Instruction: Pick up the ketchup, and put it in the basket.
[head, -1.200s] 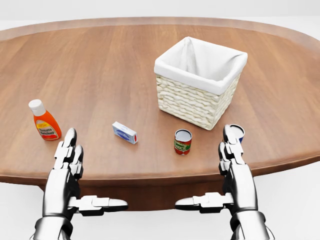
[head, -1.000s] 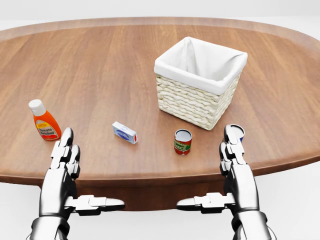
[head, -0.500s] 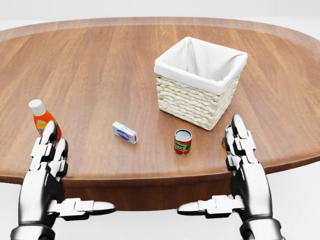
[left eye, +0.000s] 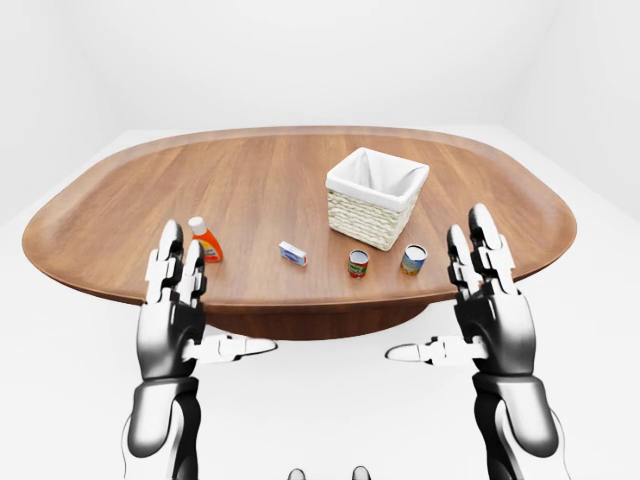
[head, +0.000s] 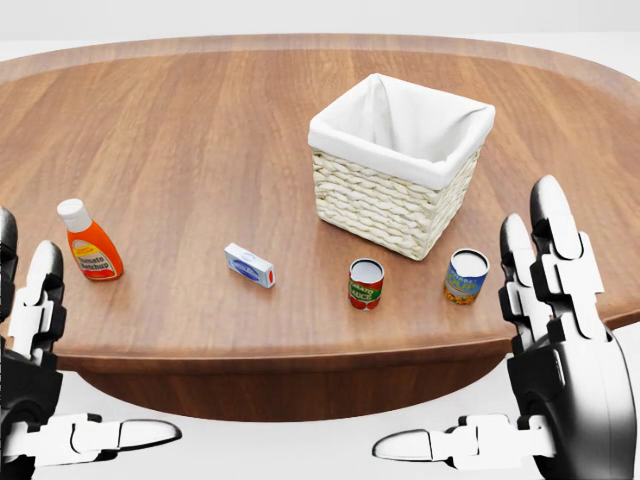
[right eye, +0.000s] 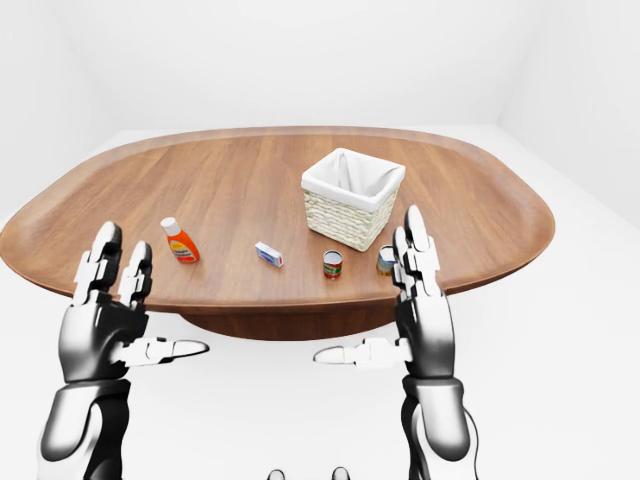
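1 ketchup (head: 90, 249), 1 basket (head: 398, 165), 2 cans, 1 box; L hand (left eye: 172, 305) & R hand (left eye: 492, 300) both splayed wide, empty

The table (head: 200, 130) is reddish-brown wood with a fine lengthwise grain and a darker brown edge. The ketchup (head: 89, 241) is an orange bottle with a white cap and a yellow-and-white label. The basket (head: 385, 205) is cream woven wicker in horizontal braids, lined with plain white cloth. The small box (head: 249, 265) is white with blue print. One can (head: 366, 284) wears a red and green label, the other can (head: 466, 276) a blue and yellow one; both tops are pale silver. The left hand (left eye: 172, 310) and right hand (left eye: 489, 310) are matte white with black joints. Floor and walls are plain white.
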